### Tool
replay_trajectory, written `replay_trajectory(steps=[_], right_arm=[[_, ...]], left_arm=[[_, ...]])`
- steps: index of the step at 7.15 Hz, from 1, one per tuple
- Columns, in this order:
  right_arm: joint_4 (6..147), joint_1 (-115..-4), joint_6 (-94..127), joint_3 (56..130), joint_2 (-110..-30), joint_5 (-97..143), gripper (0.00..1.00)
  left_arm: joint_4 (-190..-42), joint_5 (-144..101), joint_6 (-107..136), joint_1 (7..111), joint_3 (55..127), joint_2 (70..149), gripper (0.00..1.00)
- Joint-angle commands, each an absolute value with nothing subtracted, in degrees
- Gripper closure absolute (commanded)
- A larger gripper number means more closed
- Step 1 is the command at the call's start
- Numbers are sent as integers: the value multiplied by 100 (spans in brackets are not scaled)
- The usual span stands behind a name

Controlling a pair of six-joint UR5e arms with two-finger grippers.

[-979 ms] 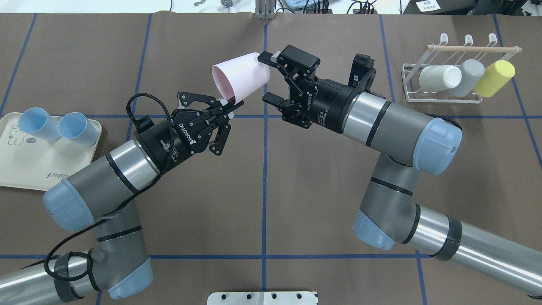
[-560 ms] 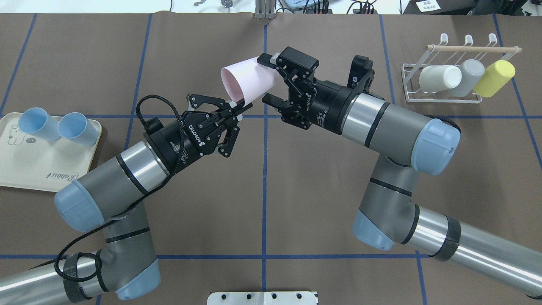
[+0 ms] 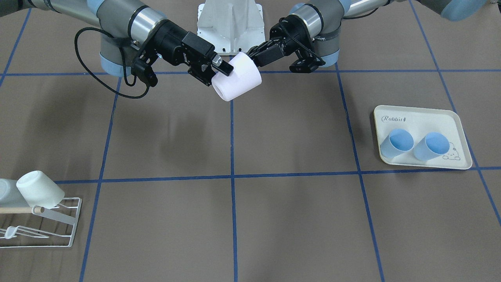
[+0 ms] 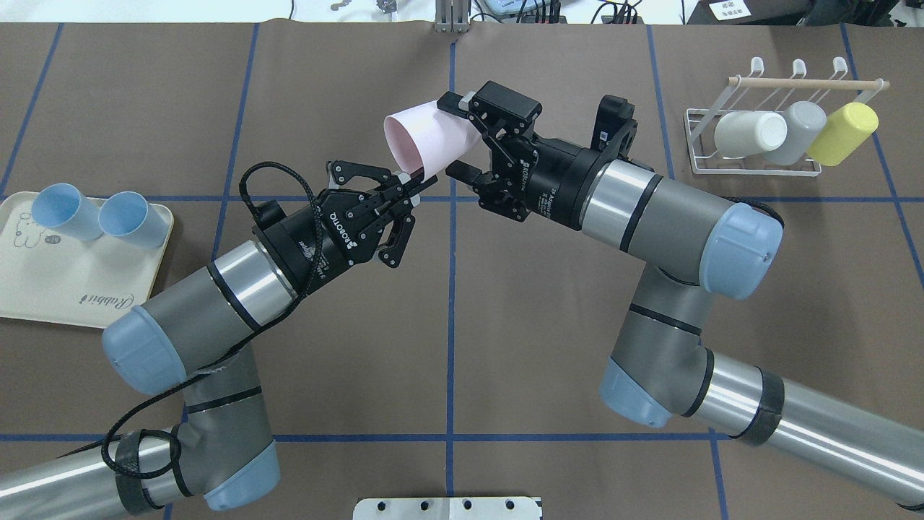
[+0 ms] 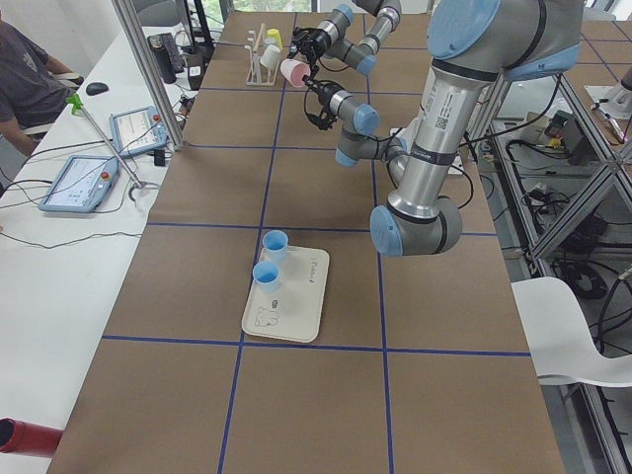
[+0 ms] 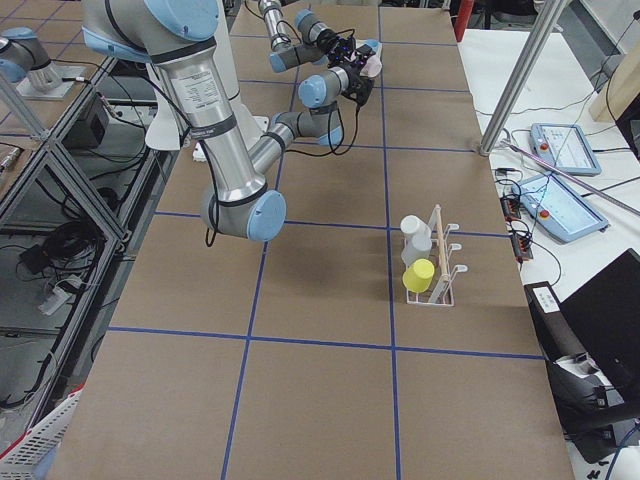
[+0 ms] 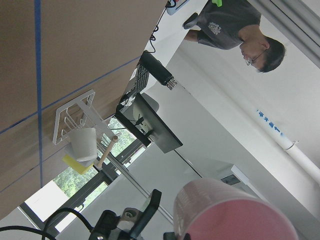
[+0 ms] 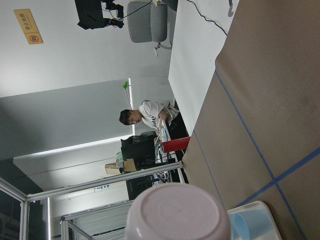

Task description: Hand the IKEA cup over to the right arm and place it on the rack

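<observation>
The IKEA cup [image 4: 424, 137], pale pink, hangs tilted in mid-air over the table's middle, its mouth toward the left. My left gripper [image 4: 406, 191] is shut on its lower rim. My right gripper [image 4: 455, 137] is open, one finger above and one below the cup's closed end; whether they touch it I cannot tell. The front-facing view shows the cup [image 3: 236, 82] between both hands. Its base [image 8: 175, 212] fills the bottom of the right wrist view. The white wire rack [image 4: 751, 167] with a wooden dowel [image 4: 808, 83] stands at the far right.
On the rack lie a white cup [image 4: 747, 133], a grey cup [image 4: 798, 130] and a yellow cup [image 4: 843, 132]. A cream rabbit-print tray [image 4: 43, 274] at the left edge carries two blue cups [image 4: 97, 213]. Operators sit at a side bench [image 5: 59, 188].
My left arm has carried the pink cup to the right, sliding its closed end between the right gripper's open fingers. The right arm has barely moved.
</observation>
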State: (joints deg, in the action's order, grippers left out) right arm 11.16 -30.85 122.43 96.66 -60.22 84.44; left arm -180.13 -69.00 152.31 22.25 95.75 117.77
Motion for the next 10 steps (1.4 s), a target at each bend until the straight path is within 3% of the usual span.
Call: replay_trajectory(steps=[1, 8, 9, 10], right_arm=[[1116, -3085, 12243, 9659, -6021, 8368, 3], [1107, -3085, 12243, 9545, -5933, 8306, 3], [1107, -3068, 12243, 9536, -5924, 8306, 12], [1107, -3059, 12243, 9536, -5924, 8314, 90]], left_arm=[[-18009, -6899, 15231, 2224, 9571, 11777, 100], [-18000, -6803, 15223, 2127, 9580, 11786, 100], [-18000, -6803, 15214, 2092, 9580, 11777, 100], [-18000, -6803, 15196, 2092, 9580, 11777, 100]])
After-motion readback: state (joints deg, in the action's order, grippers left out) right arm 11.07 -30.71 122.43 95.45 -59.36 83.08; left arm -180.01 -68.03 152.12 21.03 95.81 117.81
